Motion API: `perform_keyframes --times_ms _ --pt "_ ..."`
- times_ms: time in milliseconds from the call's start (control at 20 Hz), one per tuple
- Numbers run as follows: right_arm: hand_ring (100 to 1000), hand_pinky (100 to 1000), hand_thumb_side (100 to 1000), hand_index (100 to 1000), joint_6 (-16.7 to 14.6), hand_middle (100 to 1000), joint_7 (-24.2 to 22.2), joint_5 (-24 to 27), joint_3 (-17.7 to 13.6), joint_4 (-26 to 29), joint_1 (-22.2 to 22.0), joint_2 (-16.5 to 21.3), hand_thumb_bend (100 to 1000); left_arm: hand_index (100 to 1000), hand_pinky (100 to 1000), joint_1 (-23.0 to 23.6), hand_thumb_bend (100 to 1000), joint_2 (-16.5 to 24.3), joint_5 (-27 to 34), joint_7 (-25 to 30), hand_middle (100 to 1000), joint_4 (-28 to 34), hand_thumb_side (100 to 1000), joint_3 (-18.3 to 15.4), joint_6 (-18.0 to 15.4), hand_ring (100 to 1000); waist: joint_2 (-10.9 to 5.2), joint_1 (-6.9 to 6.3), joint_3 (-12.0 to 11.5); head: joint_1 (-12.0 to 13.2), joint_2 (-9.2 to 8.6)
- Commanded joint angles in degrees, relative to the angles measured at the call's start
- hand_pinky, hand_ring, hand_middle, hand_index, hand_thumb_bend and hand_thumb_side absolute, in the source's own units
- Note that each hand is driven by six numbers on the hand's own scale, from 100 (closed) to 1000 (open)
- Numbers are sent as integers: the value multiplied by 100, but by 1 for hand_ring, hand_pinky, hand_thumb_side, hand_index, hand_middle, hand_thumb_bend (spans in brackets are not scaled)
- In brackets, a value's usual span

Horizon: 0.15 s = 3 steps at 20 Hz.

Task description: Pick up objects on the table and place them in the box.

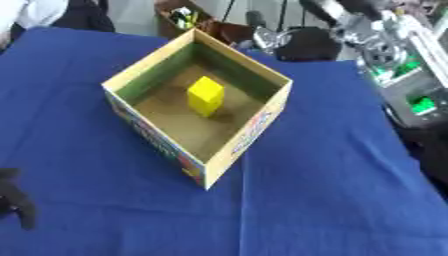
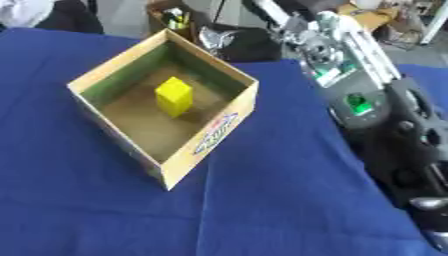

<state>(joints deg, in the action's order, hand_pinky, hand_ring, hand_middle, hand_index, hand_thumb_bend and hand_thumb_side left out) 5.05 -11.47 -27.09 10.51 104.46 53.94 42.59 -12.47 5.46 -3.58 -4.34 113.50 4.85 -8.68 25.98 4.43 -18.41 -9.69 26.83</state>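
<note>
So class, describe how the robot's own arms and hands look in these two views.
The left hand shows only as a black shape at the left edge. The right arm is silver and grey metal with green markings, turning black with rounded joints lower down; the right wrist shows at the top right, with silver parts.

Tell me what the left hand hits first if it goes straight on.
Probably nothing: ahead of the left hand lies only blue tablecloth; the cardboard box sits off to its right, though depth is unclear.
</note>
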Motion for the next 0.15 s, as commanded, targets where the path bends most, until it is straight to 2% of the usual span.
perform_keyframes --times_ms 50,150 --pt "748 878 514 896 386 638 380 581 -365 853 -211 378 100 663 244 16 100 18 -19 -27 386 110 977 -56 -4 371 -188 -91 42 111 49" --pt "738 871 489 870 368 612 674 843 -515 975 -394 455 100 662 244 35 100 17 -10 -34 386 110 975 -64 -7 371 -219 -137 93 148 73"
